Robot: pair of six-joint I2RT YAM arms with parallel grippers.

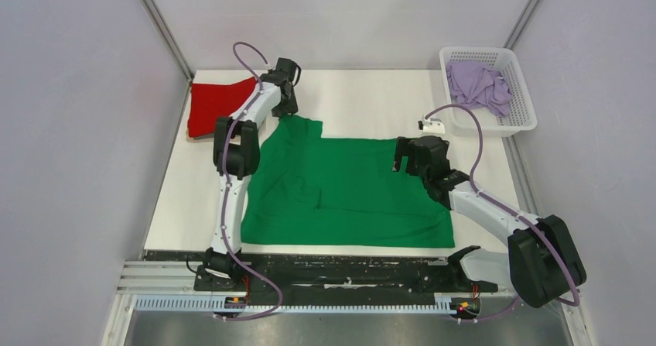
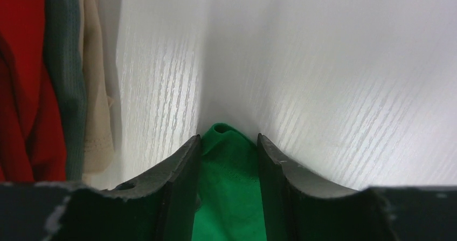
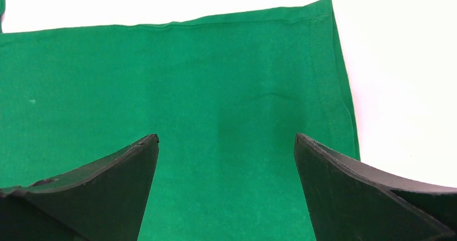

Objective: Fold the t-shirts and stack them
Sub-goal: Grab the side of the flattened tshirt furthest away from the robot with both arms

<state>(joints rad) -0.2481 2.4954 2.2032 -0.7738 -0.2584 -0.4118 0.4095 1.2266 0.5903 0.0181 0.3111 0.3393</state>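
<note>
Left jaws straddle green t-shirt [image 2: 229, 198] corner, perhaps pinching; right jaws gape.

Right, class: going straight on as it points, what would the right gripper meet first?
Probably the green t-shirt, near its hemmed edge: the right gripper, open, frames only that cloth; depth is unclear.

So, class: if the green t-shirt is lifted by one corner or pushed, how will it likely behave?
Probably floppy: the green t-shirt lies flat with soft creases, so lifted by the corner at the left gripper it should drape. Pushed, it may bunch rather than slide, like the ridge near its middle.
</note>
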